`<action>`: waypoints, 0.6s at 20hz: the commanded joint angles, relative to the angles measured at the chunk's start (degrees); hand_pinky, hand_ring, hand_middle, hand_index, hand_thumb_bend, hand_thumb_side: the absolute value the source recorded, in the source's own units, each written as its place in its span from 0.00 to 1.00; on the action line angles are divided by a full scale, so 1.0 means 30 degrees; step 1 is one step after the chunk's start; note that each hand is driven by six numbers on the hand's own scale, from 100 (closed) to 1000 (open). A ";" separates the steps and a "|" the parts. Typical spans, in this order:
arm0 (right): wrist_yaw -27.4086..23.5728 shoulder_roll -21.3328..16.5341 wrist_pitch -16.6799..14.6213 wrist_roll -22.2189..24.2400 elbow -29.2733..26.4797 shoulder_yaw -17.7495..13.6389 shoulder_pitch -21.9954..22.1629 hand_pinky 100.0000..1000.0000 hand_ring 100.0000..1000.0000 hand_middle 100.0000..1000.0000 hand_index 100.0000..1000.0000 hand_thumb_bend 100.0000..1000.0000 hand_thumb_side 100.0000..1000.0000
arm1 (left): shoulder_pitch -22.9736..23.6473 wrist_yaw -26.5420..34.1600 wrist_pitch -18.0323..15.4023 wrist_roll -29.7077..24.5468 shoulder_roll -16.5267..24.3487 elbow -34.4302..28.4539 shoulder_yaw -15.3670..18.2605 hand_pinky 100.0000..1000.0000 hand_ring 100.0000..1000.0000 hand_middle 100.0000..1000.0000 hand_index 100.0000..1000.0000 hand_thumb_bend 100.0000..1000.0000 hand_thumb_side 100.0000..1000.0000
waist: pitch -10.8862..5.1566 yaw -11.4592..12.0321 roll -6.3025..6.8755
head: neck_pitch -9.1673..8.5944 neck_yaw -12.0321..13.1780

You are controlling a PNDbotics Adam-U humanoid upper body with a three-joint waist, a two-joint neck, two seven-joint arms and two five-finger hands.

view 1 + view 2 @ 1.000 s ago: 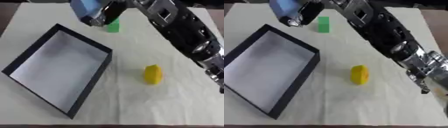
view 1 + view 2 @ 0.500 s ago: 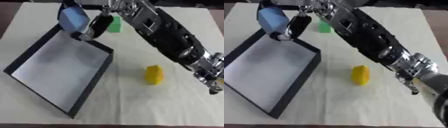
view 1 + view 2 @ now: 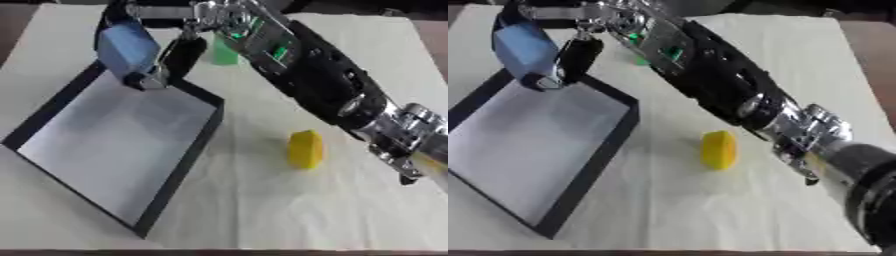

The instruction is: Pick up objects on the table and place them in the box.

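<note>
1. You have three loose objects in sight: one blue block (image 3: 125,49), one yellow piece (image 3: 305,149) and one green block (image 3: 224,52). There is one box (image 3: 180,170), and one robot arm is showing.

2. The blue block is the one in your grasp. It is a pale blue, box-like piece with rounded edges, tilted, with a grey fingertip showing at its lower end. It hangs above the far corner of the box, just over the rim.

3. Your right hand (image 3: 171,50) has its fingers curled round the blue block; dark fingers lie against the block's right side and more of the hand wraps over its top. The right arm runs in from the lower right edge of the view, up and across the table to that far corner.

4. The box is a shallow, dark-rimmed tray with a pale floor, lying askew on the left half of the table. Nothing shows inside it.

5. The yellow piece is rounded and stands on the cloth to the right of the box, well apart from it and near the arm's silver wrist section.

6. The green block sits on the far side of the table, partly hidden behind the arm, beyond the box's right corner.

7. A light cloth (image 3: 262,215) covers the table beneath everything.

8. Your left hand does not show in either view.
</note>
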 commanded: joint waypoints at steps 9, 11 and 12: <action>0.3060 0.0805 -0.2107 0.1722 0.0629 0.0622 0.0167 0.81 0.66 0.71 0.72 0.00 0.29 | -0.0822 -0.0240 0.0009 -0.0226 -0.0035 0.0341 0.0000 0.83 0.73 0.80 0.82 0.15 0.45 | -0.0033 0.0295 -0.0246 | -0.0021 -0.0626; 0.3690 0.0882 -0.2503 0.1947 0.0782 0.0703 0.0233 0.80 0.68 0.72 0.73 0.00 0.32 | -0.0862 -0.0251 0.0000 -0.0222 -0.0059 0.0340 0.0001 0.83 0.73 0.80 0.82 0.15 0.45 | -0.0010 0.0290 -0.0251 | -0.0021 -0.0577; 0.4004 0.0929 -0.2691 0.2039 0.0855 0.0748 0.0274 0.80 0.69 0.72 0.73 0.00 0.33 | -0.0882 -0.0257 -0.0007 -0.0220 -0.0072 0.0332 0.0003 0.83 0.73 0.80 0.82 0.15 0.44 | 0.0000 0.0294 -0.0252 | -0.0021 -0.0568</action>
